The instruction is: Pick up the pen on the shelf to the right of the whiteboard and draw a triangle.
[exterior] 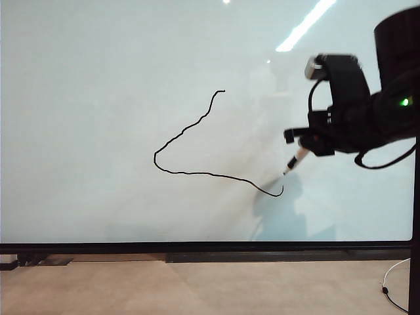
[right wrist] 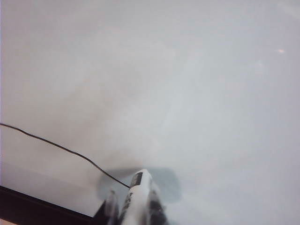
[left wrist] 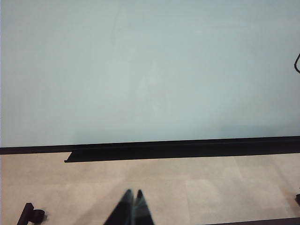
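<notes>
The whiteboard [exterior: 98, 131] fills the exterior view. On it the triangle [exterior: 172, 139] stands as an open black line: one wobbly stroke runs down to the left, a second runs right and ends in a small hook. My right gripper [exterior: 307, 146] hovers just above that hook, shut on the pen [exterior: 296, 159], whose dark tip points down-left at the board. In the right wrist view the pen's whitish barrel [right wrist: 137, 199] sits between the gripper's fingers [right wrist: 157, 206], with the drawn line [right wrist: 61, 148] running up to it. My left gripper [left wrist: 133, 193] is shut and empty, low over the tan table.
A black ledge [left wrist: 164, 153] runs along the whiteboard's lower frame [exterior: 197, 247]. Below it lies the tan table surface [exterior: 197, 289]. A black post [exterior: 413, 230] and a white cable [exterior: 392, 279] stand at the right edge. A small black fitting [left wrist: 32, 215] sits near the left gripper.
</notes>
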